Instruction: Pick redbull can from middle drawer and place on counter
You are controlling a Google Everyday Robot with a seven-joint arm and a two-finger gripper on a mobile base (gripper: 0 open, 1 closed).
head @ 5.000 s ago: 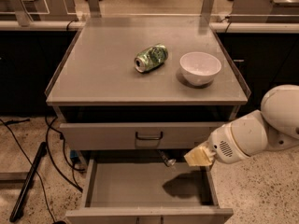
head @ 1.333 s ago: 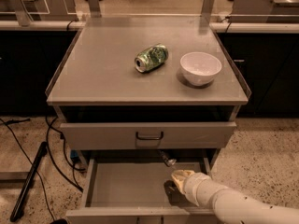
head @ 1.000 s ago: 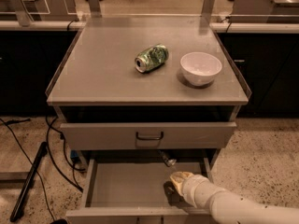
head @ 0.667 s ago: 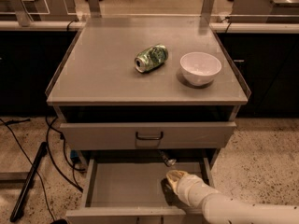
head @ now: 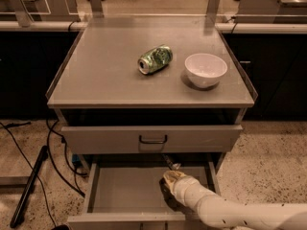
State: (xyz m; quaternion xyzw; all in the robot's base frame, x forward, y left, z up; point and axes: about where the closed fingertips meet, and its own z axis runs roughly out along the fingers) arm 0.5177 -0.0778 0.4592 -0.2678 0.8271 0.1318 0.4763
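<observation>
Gripper point(head: 172, 177) has edged toward the back of the middle drawer point(head: 124, 191) over the last second. Five seconds ago it hung off to the right, above the drawer's right wall. It now sits low inside the tray, right of centre, and the pale arm point(head: 230, 213) comes in from the lower right corner over the drawer's front edge.

Redbull can point(head: 171, 163) lies at the back of the drawer, mostly tucked under the closed drawer front point(head: 105, 139) above it. Only a slim stretch and a shiny end show. The gripper tip is just beside that end (contact or not, can't tell). Whether the gripper is open or closed can't be made out either.

The drawer is pulled well out. Its floor left of the gripper is bare grey, and a dark shadow lies under the wrist.

On the counter point(head: 105, 75), a dented green can point(head: 155, 59) lies on its side near the middle, and a white bowl point(head: 206, 69) stands upright just to its right — the two are apart. The drawer front above has a black bar handle point(head: 153, 140) at centre. Black cables point(head: 57, 162) and a dark rod point(head: 28, 188) lie on the speckled floor at left.
</observation>
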